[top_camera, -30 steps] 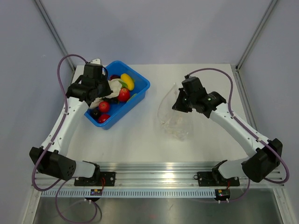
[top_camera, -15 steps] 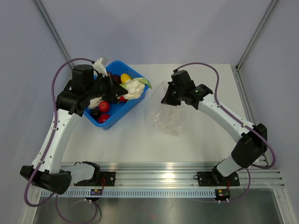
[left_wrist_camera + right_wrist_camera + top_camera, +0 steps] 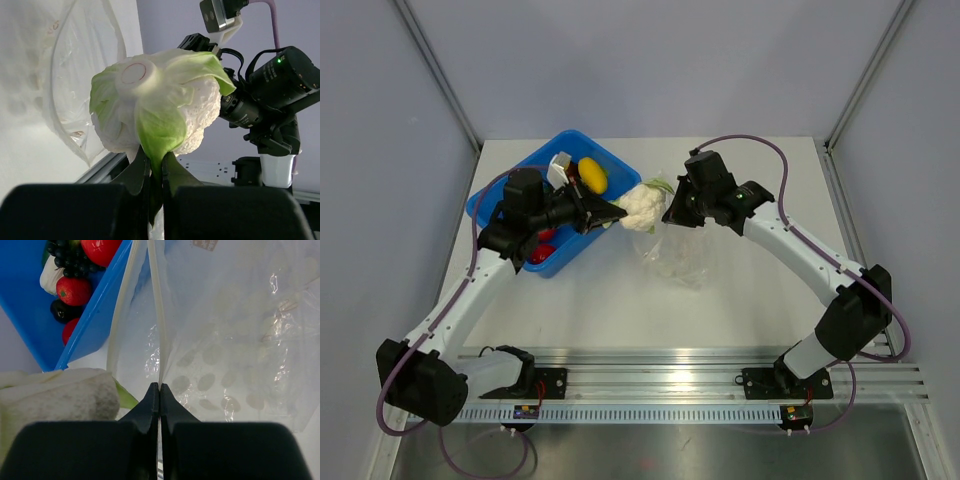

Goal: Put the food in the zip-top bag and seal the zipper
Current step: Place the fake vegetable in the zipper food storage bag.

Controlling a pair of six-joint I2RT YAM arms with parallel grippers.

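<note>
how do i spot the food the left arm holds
Start at the blue rectangular plastic tub, back left. Right of it, the left gripper holds a bumpy white toy cauliflower with green leaves beside the clear dotted bag. All other food lies in the tub.

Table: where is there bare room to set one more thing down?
Free: the near strip of table between blue tub, zip-top bag and rail; the far right corner beyond the right arm. Crowded: the middle, where left hand, cauliflower and right hand meet at the bag.
</note>
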